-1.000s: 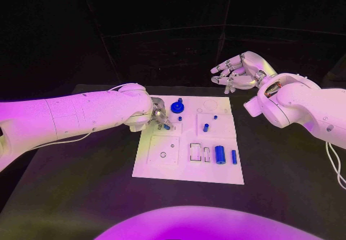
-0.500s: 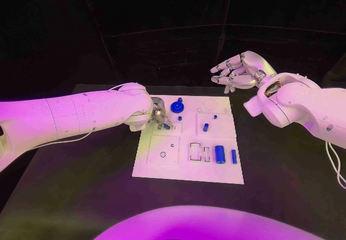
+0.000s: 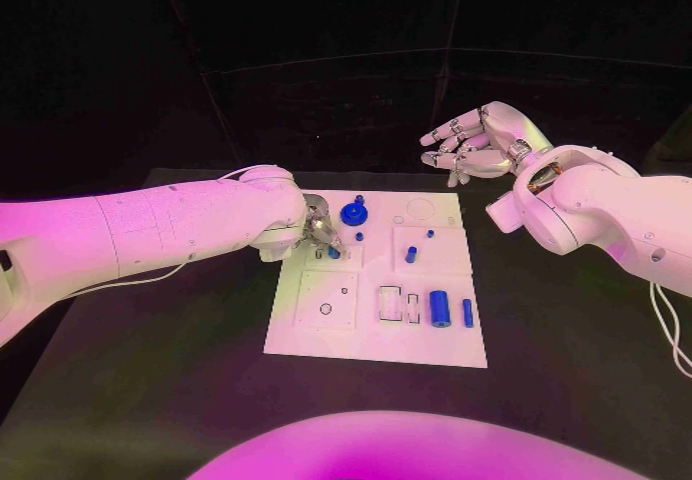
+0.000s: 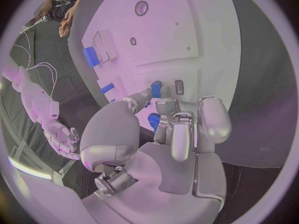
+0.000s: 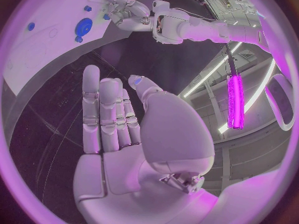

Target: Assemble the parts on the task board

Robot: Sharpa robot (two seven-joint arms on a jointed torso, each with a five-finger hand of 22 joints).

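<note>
The white task board point(image 3: 369, 335) lies in the middle of the black table. My left hand point(image 3: 315, 230) is low over the board's far left part. Its thumb and a finger pinch a small blue part point(image 4: 156, 89) just beside a narrow slot point(image 4: 179, 86). A round blue gear-like part point(image 3: 355, 212) stands right of the hand. Blue pegs point(image 3: 411, 255) stand mid-board, and a blue cylinder point(image 3: 440, 309) and a thin blue bar point(image 3: 467, 313) lie near the right edge. My right hand point(image 3: 476, 138) is raised beyond the board's far right corner, fingers apart, holding nothing.
Empty rectangular frames point(image 3: 391, 303) and a square plate with a small hole point(image 3: 327, 300) sit on the board's near half. Bare black table point(image 3: 159, 360) surrounds the board. In the right wrist view the left arm point(image 5: 187, 27) reaches over the board point(image 5: 44, 45).
</note>
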